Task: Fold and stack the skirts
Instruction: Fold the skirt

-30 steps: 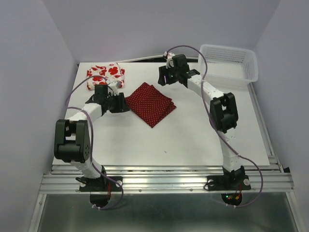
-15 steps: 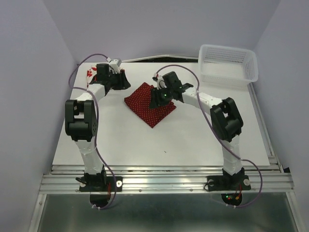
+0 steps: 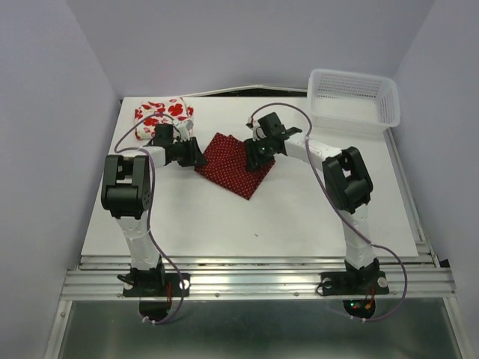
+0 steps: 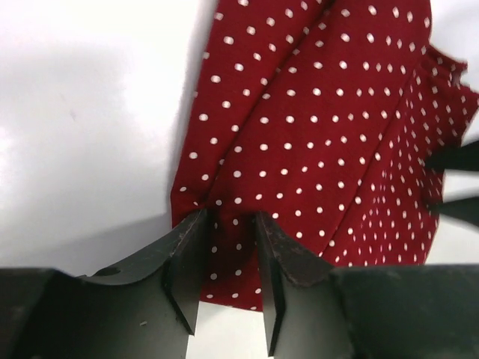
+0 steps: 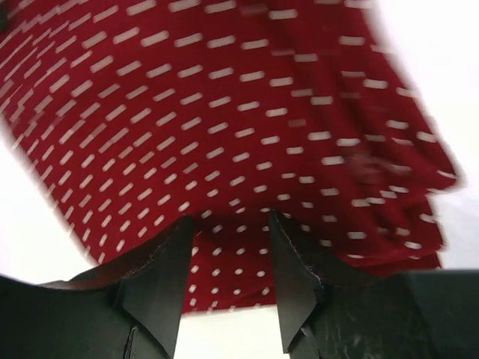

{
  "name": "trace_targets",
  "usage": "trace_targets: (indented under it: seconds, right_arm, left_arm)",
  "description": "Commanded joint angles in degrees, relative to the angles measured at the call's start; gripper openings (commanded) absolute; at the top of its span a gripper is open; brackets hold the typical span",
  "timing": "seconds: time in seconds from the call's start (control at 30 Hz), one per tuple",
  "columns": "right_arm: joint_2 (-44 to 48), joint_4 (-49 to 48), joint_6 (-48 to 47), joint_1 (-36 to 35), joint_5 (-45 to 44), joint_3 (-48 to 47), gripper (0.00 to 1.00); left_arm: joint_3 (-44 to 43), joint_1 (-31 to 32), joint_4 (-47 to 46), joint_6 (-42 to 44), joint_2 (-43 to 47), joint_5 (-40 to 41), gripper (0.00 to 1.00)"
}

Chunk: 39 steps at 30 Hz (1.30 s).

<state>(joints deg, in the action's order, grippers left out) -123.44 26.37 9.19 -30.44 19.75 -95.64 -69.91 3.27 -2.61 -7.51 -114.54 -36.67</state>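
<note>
"How many skirts are you looking at?"

"You have two: one dark red dotted skirt (image 3: 233,163) and one white poppy skirt (image 3: 162,114)."

"And the rest?"

"You see one lattice basket (image 3: 354,99), one table (image 3: 299,217), and two arms, each ending in one gripper."
</note>
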Motion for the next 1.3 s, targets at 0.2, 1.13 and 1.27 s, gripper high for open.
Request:
trace_targets:
  seconds: [0.2,1.13,1.27]
  right_arm:
    - [-7.5,6.8,-11.0,7.4,-7.6,-16.5,0.50]
    - [-17.0,1.3,-2.0,-22.5,-47.2,-33.5,0.72]
    - [-19.7,1.0,-2.2,-22.5,-46.3,-33.7,0.65]
  left_arm:
    - [18.5,3.8,-3.4,-4.2,17.5,-11.4,0.46]
    - [23.7,-12.5,-2.1,-15.8,43.2,14.4,0.98]
    - [24.6,-12.4,-2.8,-15.5,42.5,14.4,0.98]
